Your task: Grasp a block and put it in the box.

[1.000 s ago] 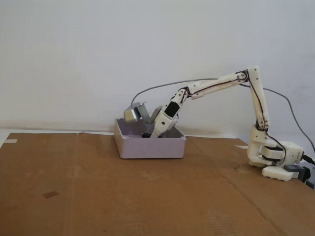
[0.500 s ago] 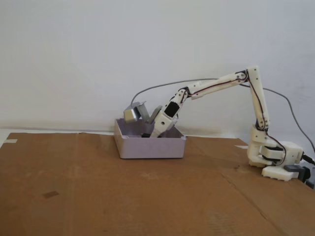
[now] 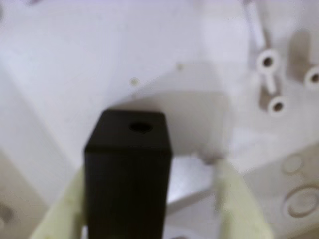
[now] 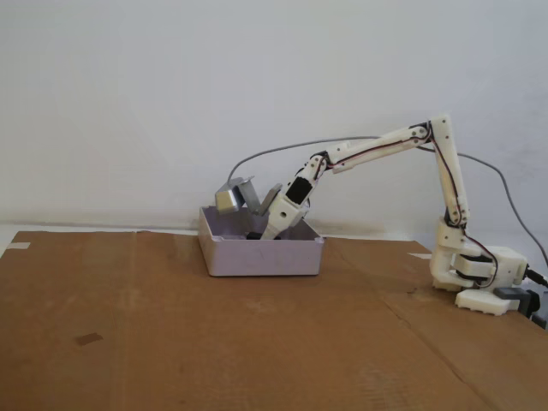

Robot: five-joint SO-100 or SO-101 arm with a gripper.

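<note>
Wrist view: the block (image 3: 127, 169) fills the lower centre of the frame, a matte black rectangular piece with a round hole in its top face. It stands upright against my left pale finger (image 3: 65, 209), while my right finger sits apart from it with a clear gap showing the floor of the box (image 3: 75, 59) between them. I judge my gripper (image 3: 149, 199) to be released, with the jaws spread and no longer pinching the block. Pale lilac-white box floor surrounds the block, with moulded studs (image 3: 269, 74) at upper right of the frame.

Fixed view: my gripper (image 4: 259, 229) is lowered inside the box (image 4: 261, 255), left of frame centre, with the box on the cardboard surface (image 4: 257, 342). A dark spot just above the box's front wall is probably the block (image 4: 253, 234). A grey camera module (image 4: 235, 197) rides above the left rim.

Task status, as judged:
1. Grasp and transport: complete.
2. Placement: block appears to rest on the box floor; whether it is fully seated cannot be confirmed.
3. Remaining: lift my gripper clear without tipping the block, which is touching one finger.
</note>
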